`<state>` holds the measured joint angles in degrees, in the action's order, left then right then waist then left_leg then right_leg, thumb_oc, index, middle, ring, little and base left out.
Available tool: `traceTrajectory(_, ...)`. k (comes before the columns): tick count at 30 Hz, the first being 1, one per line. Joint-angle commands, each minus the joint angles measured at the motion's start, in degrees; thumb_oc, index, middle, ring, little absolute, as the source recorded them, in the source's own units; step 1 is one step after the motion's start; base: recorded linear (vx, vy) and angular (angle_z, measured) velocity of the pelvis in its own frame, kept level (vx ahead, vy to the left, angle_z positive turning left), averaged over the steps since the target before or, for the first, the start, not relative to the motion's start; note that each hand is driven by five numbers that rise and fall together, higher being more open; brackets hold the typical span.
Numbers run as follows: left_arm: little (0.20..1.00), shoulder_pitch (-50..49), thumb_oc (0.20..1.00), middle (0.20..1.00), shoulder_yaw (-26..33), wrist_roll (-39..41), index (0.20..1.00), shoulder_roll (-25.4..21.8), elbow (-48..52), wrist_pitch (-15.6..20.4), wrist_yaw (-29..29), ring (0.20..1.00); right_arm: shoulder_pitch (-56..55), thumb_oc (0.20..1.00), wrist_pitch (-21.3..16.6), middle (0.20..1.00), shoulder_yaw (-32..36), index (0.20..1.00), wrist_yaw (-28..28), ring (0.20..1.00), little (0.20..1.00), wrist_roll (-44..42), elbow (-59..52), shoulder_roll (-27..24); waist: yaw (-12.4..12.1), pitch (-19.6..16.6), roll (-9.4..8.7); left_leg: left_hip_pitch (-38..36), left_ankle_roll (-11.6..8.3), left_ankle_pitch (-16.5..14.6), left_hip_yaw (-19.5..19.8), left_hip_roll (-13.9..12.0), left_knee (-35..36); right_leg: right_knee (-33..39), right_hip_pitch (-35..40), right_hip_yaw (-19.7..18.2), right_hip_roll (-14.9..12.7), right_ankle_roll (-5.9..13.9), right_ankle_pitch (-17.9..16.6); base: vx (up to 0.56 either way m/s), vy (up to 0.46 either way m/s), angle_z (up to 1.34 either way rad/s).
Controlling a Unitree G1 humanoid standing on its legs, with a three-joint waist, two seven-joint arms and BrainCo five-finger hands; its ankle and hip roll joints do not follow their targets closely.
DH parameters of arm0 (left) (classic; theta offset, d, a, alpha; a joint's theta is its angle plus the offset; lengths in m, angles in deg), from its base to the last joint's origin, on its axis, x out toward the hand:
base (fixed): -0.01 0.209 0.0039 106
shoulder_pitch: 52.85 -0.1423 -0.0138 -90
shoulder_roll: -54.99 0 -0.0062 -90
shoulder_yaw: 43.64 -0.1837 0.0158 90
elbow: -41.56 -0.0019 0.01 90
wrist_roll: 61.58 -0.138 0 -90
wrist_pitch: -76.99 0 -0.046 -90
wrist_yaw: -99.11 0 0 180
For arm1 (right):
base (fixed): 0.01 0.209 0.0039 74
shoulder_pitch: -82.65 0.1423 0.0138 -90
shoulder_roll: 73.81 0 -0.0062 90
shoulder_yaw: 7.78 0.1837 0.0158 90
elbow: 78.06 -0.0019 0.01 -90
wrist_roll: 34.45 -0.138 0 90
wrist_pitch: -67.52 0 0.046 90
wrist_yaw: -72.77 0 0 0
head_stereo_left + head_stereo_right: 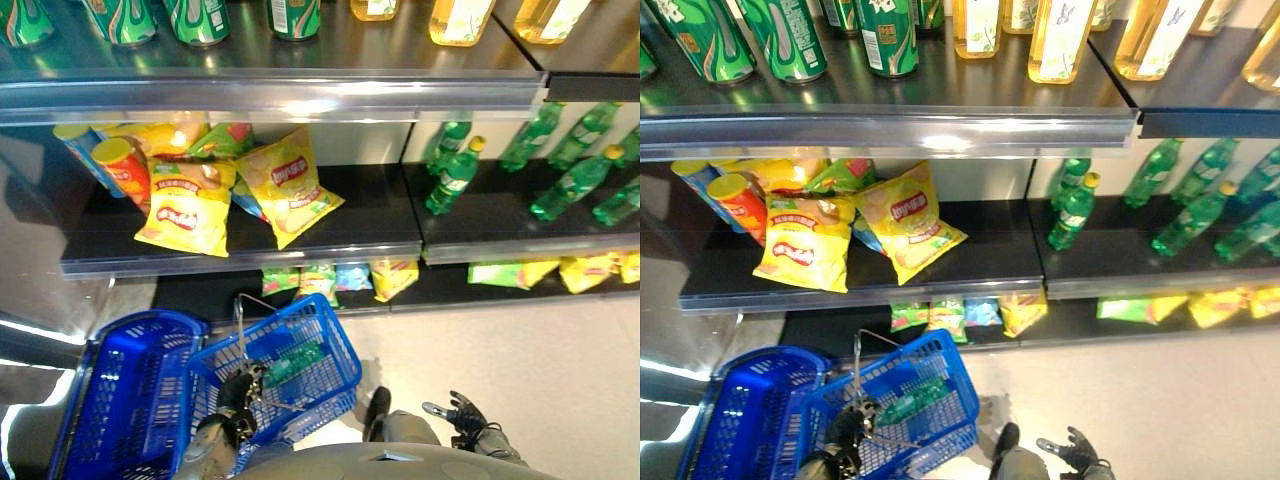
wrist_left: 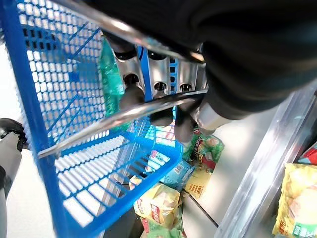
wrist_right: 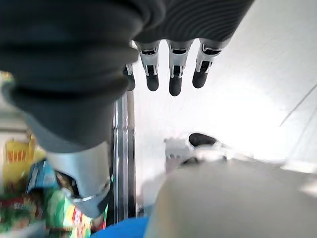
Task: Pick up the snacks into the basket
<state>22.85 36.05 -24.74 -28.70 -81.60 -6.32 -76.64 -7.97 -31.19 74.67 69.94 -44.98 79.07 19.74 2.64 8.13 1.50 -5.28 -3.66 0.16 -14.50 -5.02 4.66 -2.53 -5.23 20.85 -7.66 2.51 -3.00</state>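
My left hand (image 1: 240,390) is shut on the wire handle (image 2: 148,106) of a blue mesh basket (image 1: 335,372) that hangs low in front of the shelves. A green bottle (image 1: 295,362) lies inside it. Yellow crisp bags (image 1: 285,185) (image 1: 185,215) lie on the middle shelf with a red tube (image 1: 125,170) and other packets beside them. Small snack packets (image 1: 330,280) sit on the bottom shelf, close past the basket's rim in the left wrist view. Down at the lower right, my right hand (image 1: 460,412) is open with straight fingers (image 3: 173,69) and holds nothing.
A second blue basket (image 1: 130,400) stands to the left of the held one. Green cans (image 1: 200,20) and yellow bottles (image 1: 460,20) fill the top shelf. Green bottles (image 1: 455,175) stand on the right-hand shelf section. Pale floor (image 1: 540,370) lies to the right.
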Motion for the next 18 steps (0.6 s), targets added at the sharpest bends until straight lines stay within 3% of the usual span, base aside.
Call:
traceTrajectory(1, 0.200, 2.5, 0.200, 0.200, 2.7, 0.4, 0.200, -1.5, 9.9, 7.2, 2.1, 0.200, 1.8, 1.000, -2.0, 1.000, -1.7, 1.000, 0.3, 1.000, 1.000, 1.1, 0.6, 0.4, -1.5, -1.9, -4.11, 1.5, 0.71, 1.3, -3.4, 3.1, -3.5, 2.4, 2.0, -0.1, -3.0, 6.30, -5.7, 0.08, -0.265, 0.11)
traceTrajectory(2, 0.200, 2.9, 0.200, 0.200, 2.4, 0.8, 0.200, -1.7, 10.4, 7.2, 2.1, 0.200, 1.7, 1.000, -2.5, 1.000, -2.7, 1.000, 0.0, 1.000, 1.000, 1.6, -1.0, -0.4, -1.6, -1.0, -4.65, 5.7, -1.59, 2.3, -3.6, 0.2, -12.6, 3.4, 3.5, 0.6, -2.4, 5.17, -5.0, 0.02, -0.219, 0.24)
traceTrajectory(4, 0.200, 3.4, 0.200, 0.200, 2.3, 1.1, 0.200, -1.7, 10.6, 7.3, 2.1, 0.200, 1.8, 1.000, -2.6, 1.000, -3.2, 1.000, 0.1, 1.000, 1.000, 2.0, -1.1, -0.6, -1.7, -0.5, -4.70, 7.1, -2.30, 2.8, -2.4, -0.7, -14.9, 3.8, 4.1, 1.5, -2.3, 4.71, -4.7, 0.02, -0.081, 0.49)
traceTrajectory(5, 0.200, 3.5, 0.200, 0.200, 2.2, 1.6, 0.200, -1.6, 11.2, 7.2, 2.2, 0.200, 2.1, 1.000, -2.5, 1.000, -4.0, 1.000, -0.1, 1.000, 1.000, 3.4, -1.3, -1.1, -1.5, -0.7, -4.62, 7.6, -3.48, 2.6, -2.3, -2.5, -12.2, 5.3, 5.0, 2.1, -2.8, 5.82, -4.8, 0.07, 0.033, 0.42)
traceTrajectory(6, 0.200, 3.4, 0.200, 0.200, 2.2, 1.6, 0.200, -1.6, 11.2, 7.2, 2.2, 0.200, 2.0, 1.000, -2.5, 1.000, -4.1, 1.000, -0.1, 1.000, 1.000, 3.4, -1.3, -1.1, -1.4, -0.8, -4.55, 7.4, -3.57, 2.7, -2.3, -2.5, -11.8, 5.5, 5.2, 2.1, -2.7, 5.89, -4.9, 0.08, 0.094, 0.24)
traceTrajectory(7, 0.200, 3.4, 0.200, 0.200, 2.1, 1.5, 0.200, -1.6, 11.4, 7.2, 2.1, 0.200, 1.9, 1.000, -2.5, 1.000, -4.1, 1.000, -0.2, 1.000, 1.000, 4.1, -1.8, -1.3, -1.1, -1.1, -4.81, 7.9, -4.12, 3.8, -3.8, -5.0, -9.2, 6.1, 5.3, 2.6, -3.6, 6.63, -5.1, 0.13, 0.178, 0.15)
traceTrajectory(8, 0.200, 3.4, 0.200, 0.200, 1.9, 1.0, 0.200, -1.5, 11.5, 7.1, 2.0, 0.200, 1.4, 1.000, -2.4, 1.000, -3.4, 1.000, -0.5, 1.000, 1.000, 4.3, -1.6, -1.5, -1.0, -2.3, -4.47, 8.5, -5.11, 7.5, -4.7, -7.1, -3.2, 7.0, 5.8, 2.9, -4.4, 7.75, -4.5, 0.08, 0.176, 0.43)
traceTrajectory(10, 0.200, 3.4, 0.200, 0.200, 1.7, 0.8, 0.200, -1.5, 11.5, 7.1, 2.0, 0.200, 1.2, 1.000, -2.4, 1.000, -3.1, 1.000, -0.4, 1.000, 1.000, 4.2, -1.8, -1.6, -1.0, -2.5, -4.31, 8.2, -4.77, 8.7, -5.0, -7.1, -2.1, 6.8, 5.6, 3.3, -4.5, 7.33, -4.6, 0.08, 0.134, 0.41)
traceTrajectory(13, 0.200, 3.2, 0.200, 0.200, 1.1, 0.0, 0.200, -1.5, 11.2, 7.1, 2.5, 0.200, 0.9, 1.000, -2.1, 1.000, -2.9, 1.000, -0.4, 1.000, 1.000, 5.2, -1.6, -1.3, -0.4, -3.9, -3.18, 6.5, -3.68, 6.5, -6.0, -4.7, 0.3, 6.8, 5.2, 2.9, -5.3, 7.65, -5.4, 0.12, 0.156, -0.17)
traceTrajectory(18, 0.200, 3.0, 0.200, 0.200, 1.3, 0.6, 0.200, -1.8, 11.2, 7.3, 2.9, 0.200, 1.7, 1.000, -2.2, 1.000, -4.1, 1.000, 0.0, 1.000, 1.000, 5.9, -2.0, -0.6, -1.1, -3.5, -3.45, 4.9, -2.38, 5.3, -7.8, -2.9, 0.3, 6.3, 5.3, 2.0, -6.6, 7.92, -6.0, 0.07, 0.116, -0.26)
